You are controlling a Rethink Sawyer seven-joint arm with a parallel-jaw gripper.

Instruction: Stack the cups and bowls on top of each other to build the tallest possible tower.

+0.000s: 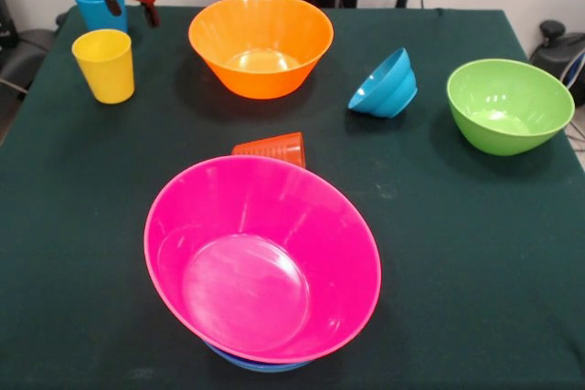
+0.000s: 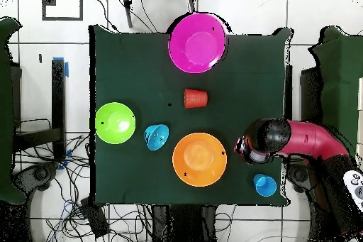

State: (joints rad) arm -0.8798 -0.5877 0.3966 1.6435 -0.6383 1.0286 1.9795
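My gripper (image 1: pixel 132 8) hangs at the far left of the front view, above and just behind the yellow cup (image 1: pixel 104 65), open and holding nothing. A sky-blue cup (image 1: pixel 93 6) stands upright behind it. The orange-red ribbed cup (image 1: pixel 271 147) lies on its side behind the tower. The tower is a large pink bowl (image 1: pixel 262 258), tilted, over a blue bowl whose rim (image 1: pixel 256 364) shows beneath. Single bowls are the orange bowl (image 1: pixel 260 43), a small ridged blue bowl (image 1: pixel 384 84) tipped on its side, and the green bowl (image 1: pixel 509 104). In the overhead view my arm (image 2: pixel 298 140) hides the yellow cup.
The dark green table (image 1: pixel 457 253) ends close behind the blue cup and the orange bowl. In the overhead view the blue cup (image 2: pixel 265 185) sits near the table's corner, with cables on the floor beyond the edge.
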